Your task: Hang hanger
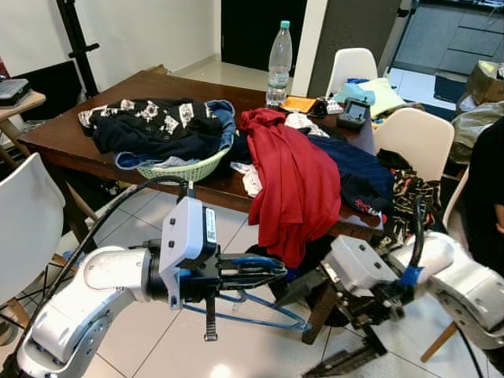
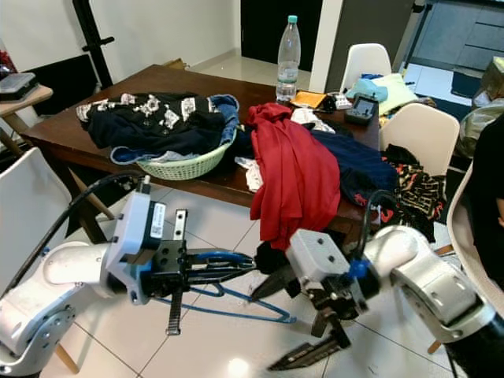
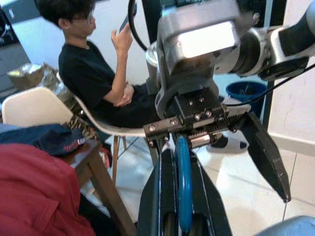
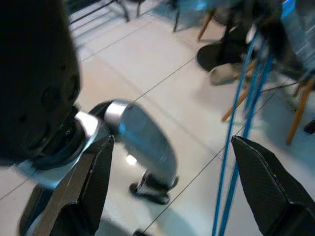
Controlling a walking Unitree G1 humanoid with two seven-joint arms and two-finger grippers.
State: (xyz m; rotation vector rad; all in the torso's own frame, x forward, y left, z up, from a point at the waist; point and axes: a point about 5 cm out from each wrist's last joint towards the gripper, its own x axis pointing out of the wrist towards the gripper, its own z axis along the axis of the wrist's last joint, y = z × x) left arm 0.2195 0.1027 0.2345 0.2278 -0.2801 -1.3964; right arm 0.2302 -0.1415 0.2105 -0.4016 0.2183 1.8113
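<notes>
Low over the tiled floor (image 1: pixel 150 331), in front of a wooden table (image 1: pixel 63 134) heaped with clothes, the left gripper (image 1: pixel 272 269) has its fingers clamped together on the hook of a blue wire hanger (image 2: pixel 236 309), which hangs down below it. Just beside it, the right gripper (image 2: pixel 303 319) holds its fingers wide apart, gripping nothing. A red shirt (image 1: pixel 295 185) drapes over the table edge.

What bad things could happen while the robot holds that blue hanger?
1. The left gripper pinches only the blue hanger's top, so the hanger might swing or slip.
2. The right gripper is wide open right beside it and could knock it.
3. The red shirt droops off the table edge nearby and might get snagged.
</notes>
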